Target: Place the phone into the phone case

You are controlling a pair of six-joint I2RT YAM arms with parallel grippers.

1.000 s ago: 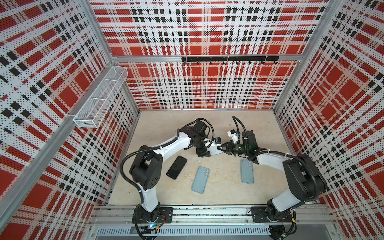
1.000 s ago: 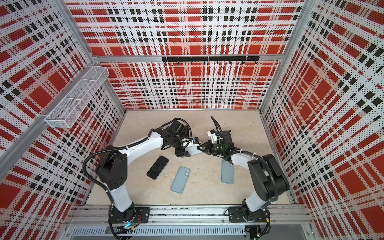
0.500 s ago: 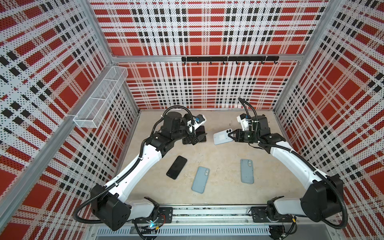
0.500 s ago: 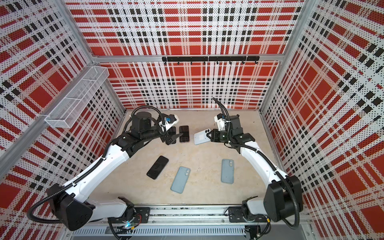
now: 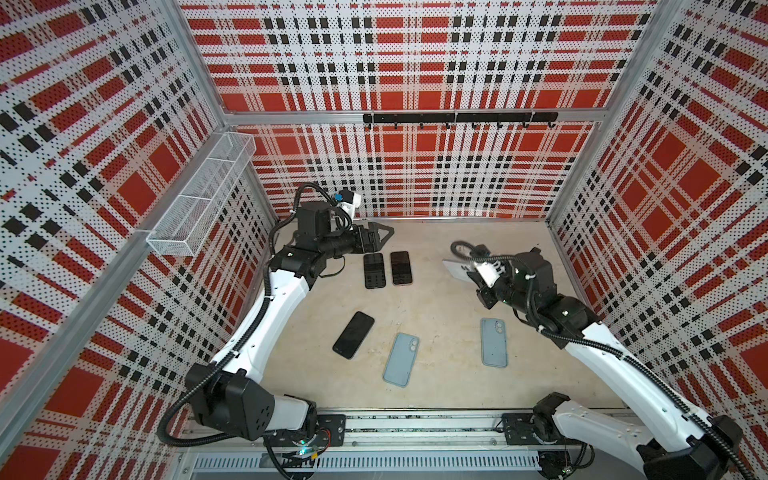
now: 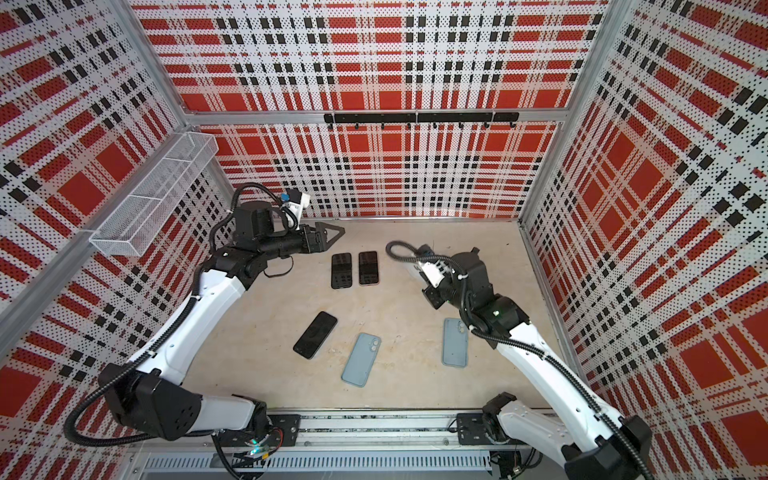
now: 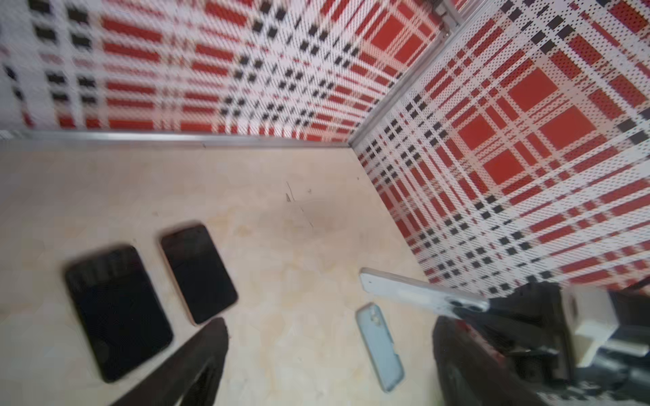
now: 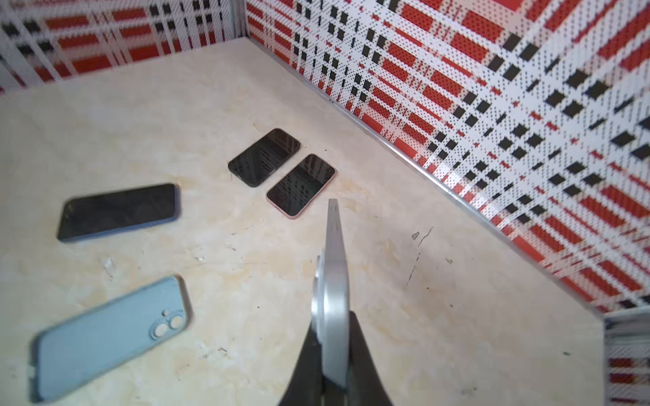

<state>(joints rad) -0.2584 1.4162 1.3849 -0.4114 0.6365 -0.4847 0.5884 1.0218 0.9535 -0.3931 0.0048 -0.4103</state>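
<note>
My right gripper (image 8: 332,323) is shut on the lower end of a silver phone (image 8: 334,267), which it holds edge-on above the table. In both top views this phone (image 5: 455,270) (image 6: 411,270) hangs over the right half of the floor. A light-blue phone case (image 5: 493,342) lies flat below and in front of it, and also shows in the left wrist view as a phone case (image 7: 380,346). My left gripper (image 5: 384,239) (image 7: 327,351) stands open and empty at the back left, above two dark phones.
Two dark phones (image 5: 374,270) (image 5: 401,268) lie side by side at the back. A third dark phone (image 5: 353,334) and a second light-blue case (image 5: 401,359) with camera lenses showing lie nearer the front. A wire basket (image 5: 199,203) hangs on the left wall.
The two grippers met on the phone at mid-table. The left gripper let go, opened and drew back to the rear left. The right arm lifted the phone away to the right.
</note>
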